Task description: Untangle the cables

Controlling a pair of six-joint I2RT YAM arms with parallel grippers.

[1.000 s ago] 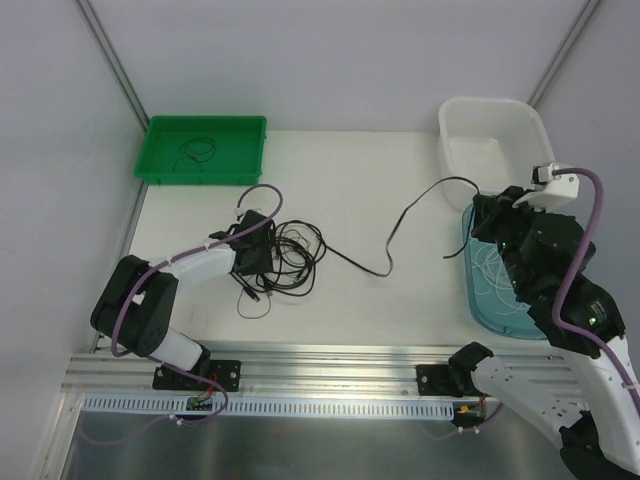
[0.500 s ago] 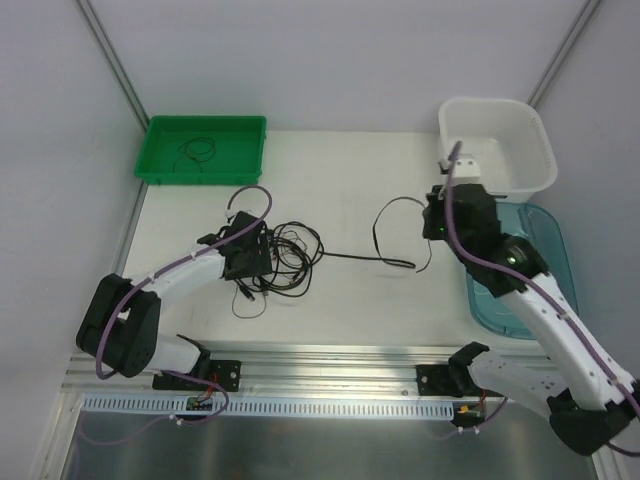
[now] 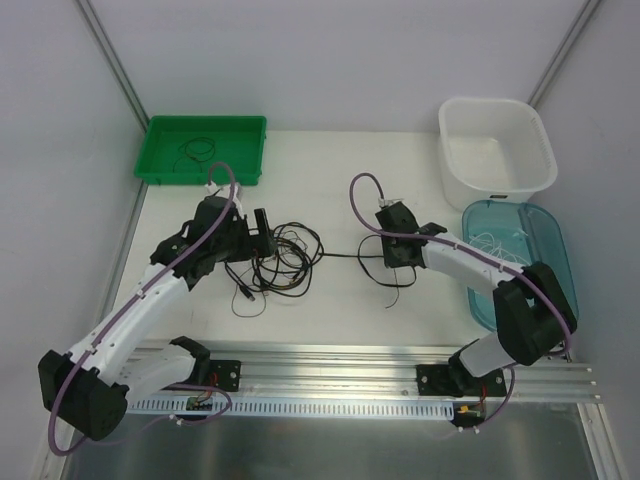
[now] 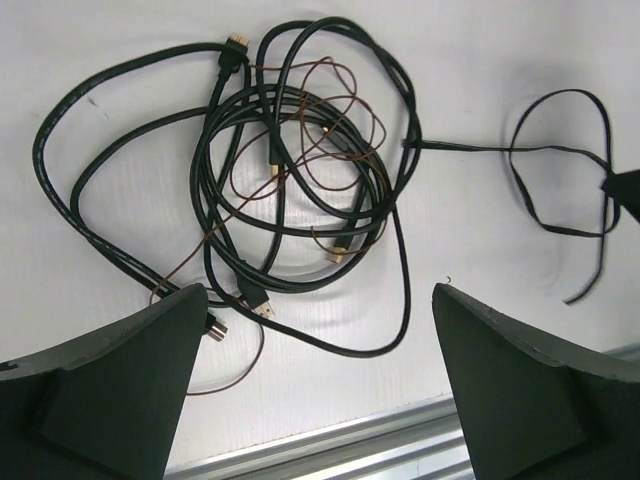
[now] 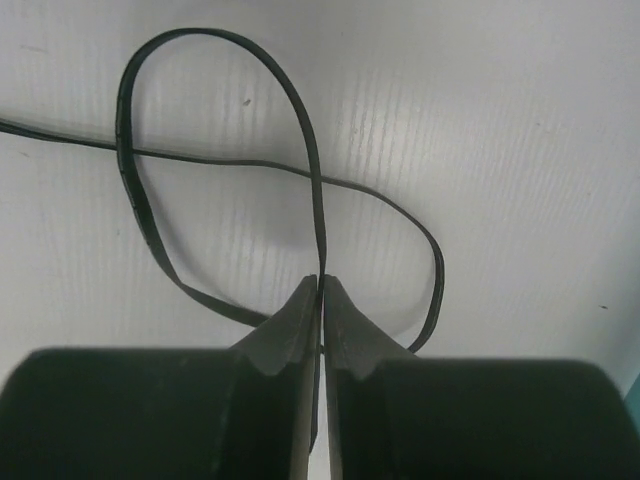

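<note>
the cables are in three places. most of them make one loose tangle (image 4: pixel 300 180) of black cords on the white table (image 3: pixel 340 180), left of its middle. a thin brown wire (image 4: pixel 330 120) winds through the loops, and some small plugs (image 4: pixel 262 308) with gold tips lie in and around them. the left gripper (image 4: pixel 318 295) hovers above the near side of this tangle. its fingers are spread wide and they touch nothing. from the right side of the tangle one flat black cable (image 4: pixel 560 160) leads out over the table and makes a loop that crosses over itself. the right gripper (image 5: pixel 320 285) is low over the table at this loop. its fingers are pressed together and pinch the flat cable between their tips, near the place where the loop comes back together. a small black coil (image 3: pixel 197 150) lies alone in the green tray (image 3: pixel 240 125) at the far left corner. a thin white cord (image 3: pixel 495 262) lies in the blue tray (image 3: pixel 545 240) at the right edge. a white tub (image 3: pixel 495 103) stands just behind the blue tray.
</note>
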